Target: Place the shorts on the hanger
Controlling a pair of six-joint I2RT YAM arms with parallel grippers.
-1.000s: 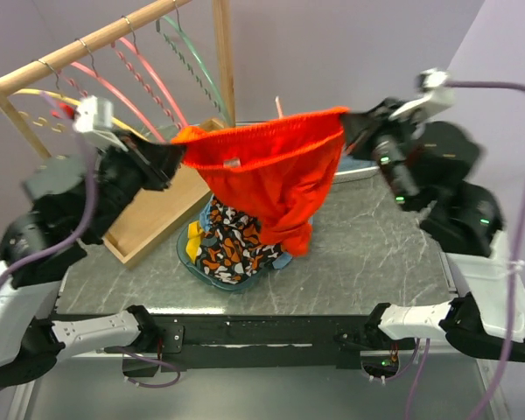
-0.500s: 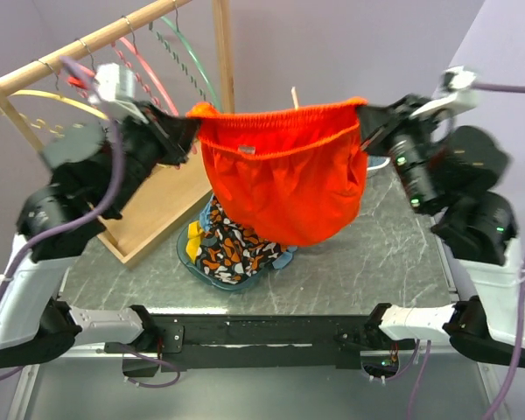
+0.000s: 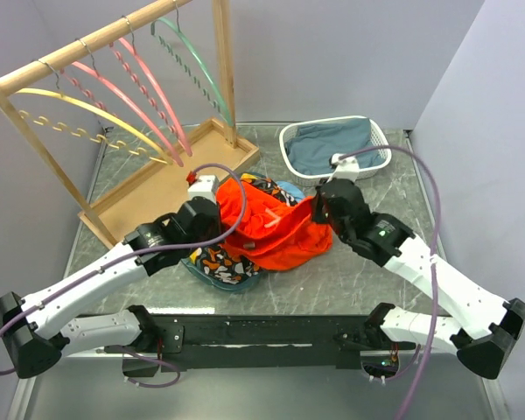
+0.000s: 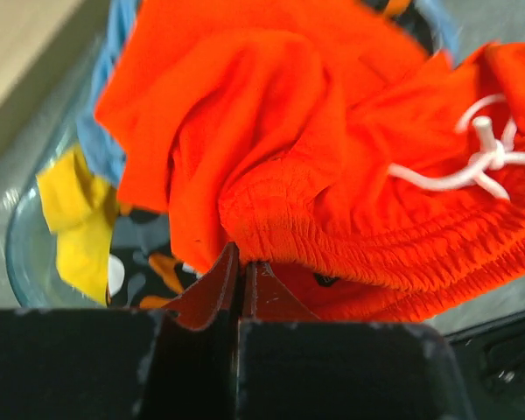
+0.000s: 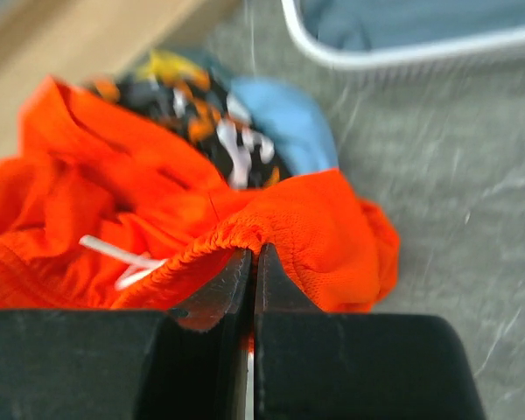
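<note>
The shorts (image 3: 276, 229) were lying bunched on the heap of clothes at the middle of the worktop (image 3: 376, 289), well apart from the hanger (image 3: 212, 77), which was hung at the far end of the wooden rail (image 3: 87, 45), next to the pink hangers (image 3: 144, 83). The left hand (image 4: 242, 267) was clenched on a thin fold of the elastic waistband, and the right hand (image 5: 252, 261) was clenched on the band's edge at the other side.

Only a little cloth was caught in each pinch, so the band could probably be pulled free once the weight was taken up. The patterned garment (image 3: 217, 261) under the shorts might be dragged up with them. The loose white drawstring (image 4: 486, 157) might also be snagged — on a finger or on the hanger's notched bar.

The heap was held in a shallow clear dish (image 4: 22, 254): the patterned garment, a yellow piece (image 4: 74, 227) and a light blue piece (image 5: 280, 118), with the shorts on top. A blue-grey cloth (image 3: 337, 144) was held in the white basket (image 3: 284, 144) at the back right.
</note>
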